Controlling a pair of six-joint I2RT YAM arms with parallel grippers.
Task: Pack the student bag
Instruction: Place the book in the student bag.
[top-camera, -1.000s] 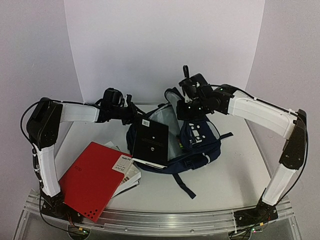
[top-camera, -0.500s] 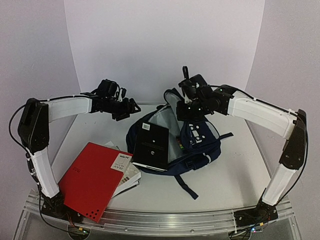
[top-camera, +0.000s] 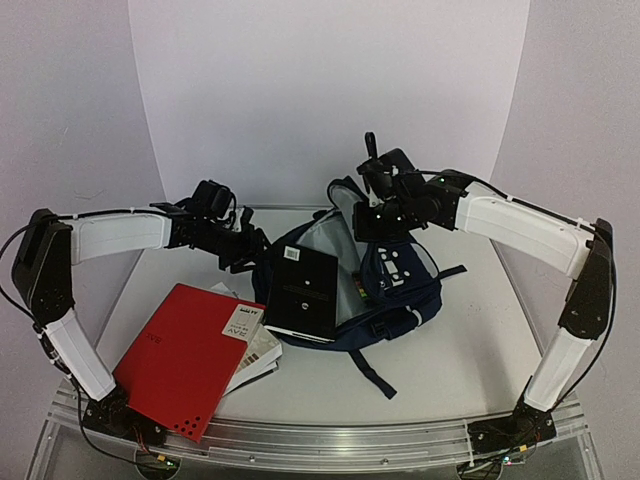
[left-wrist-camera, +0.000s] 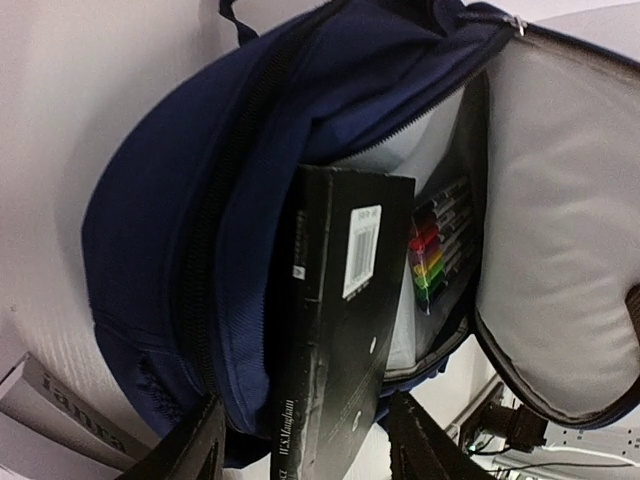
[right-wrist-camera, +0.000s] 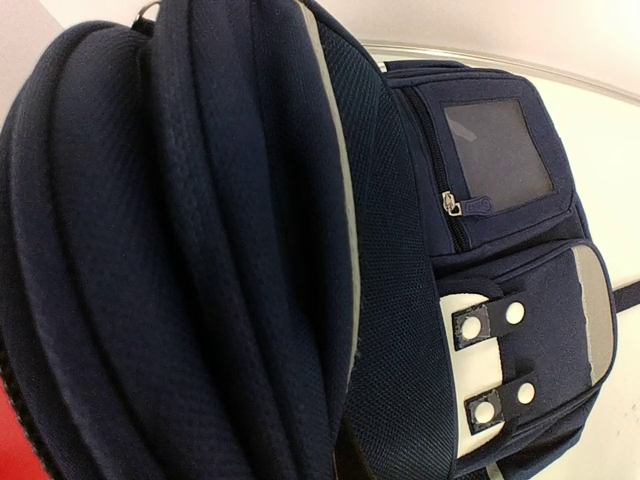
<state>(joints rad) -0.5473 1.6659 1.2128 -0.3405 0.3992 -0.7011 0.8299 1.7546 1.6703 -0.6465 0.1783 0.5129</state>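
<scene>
A: Top external view: the student bag (top-camera: 412, 288) sits mid-worktop (top-camera: 470, 350) between the two arms. Its main mouth gapes toward the left arm.

B: Anything in it?

A: A black book (top-camera: 300, 293) is partly in the mouth. It leans on the rim with one end poking out. The left wrist view shows coloured markers (left-wrist-camera: 435, 250) inside, just beside the book, against the grey lining (left-wrist-camera: 560, 220).

B: Left tool?

A: The left tool (top-camera: 248, 256) hangs just left of the bag's mouth, apart from the book. In the wrist view its fingers (left-wrist-camera: 195, 450) stand spread on either side of the book's spine. A gap shows and nothing is clasped.

B: Right tool?

A: The right tool (top-camera: 378, 212) is at the bag's upper rim, clamped on the fabric, with that flap raised under it. Its own fingers don't show in the right wrist view. That view gives the navy padding up close, a front pocket (right-wrist-camera: 495, 150) with a clear window, and white buckle tabs (right-wrist-camera: 490, 365) below it.

B: Rest of the worktop?

A: A red book (top-camera: 185, 360) lies flat at near left, on top of white books (top-camera: 255, 355). It's near the bag; can't tell if it touches.
</scene>
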